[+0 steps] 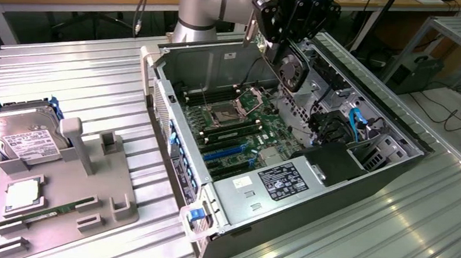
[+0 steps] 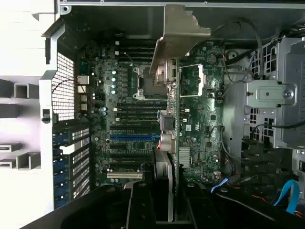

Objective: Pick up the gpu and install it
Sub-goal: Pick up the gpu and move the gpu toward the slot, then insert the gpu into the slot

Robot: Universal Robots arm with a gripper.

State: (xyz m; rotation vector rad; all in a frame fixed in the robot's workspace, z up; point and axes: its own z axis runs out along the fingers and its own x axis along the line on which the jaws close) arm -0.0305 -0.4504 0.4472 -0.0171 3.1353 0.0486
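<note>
Ext. view, L to R: hard drive (image 1: 24,134) and RAM stick (image 1: 52,210) sit in grey holder (image 1: 63,229) on bench (image 1: 85,70); open PC case (image 1: 400,171) w/ motherboard (image 1: 239,126) at centre; pincer (image 1: 290,38) clamped on gpu (image 1: 291,68), card held on edge above motherboard, not seated.

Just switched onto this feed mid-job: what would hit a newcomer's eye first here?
The open computer case lies on the ribbed metal table, its green motherboard exposed. Above it the gripper holds the gpu, fan showing, clear of the board. At the exterior view's left, a grey fixture carries a hard drive.
</note>
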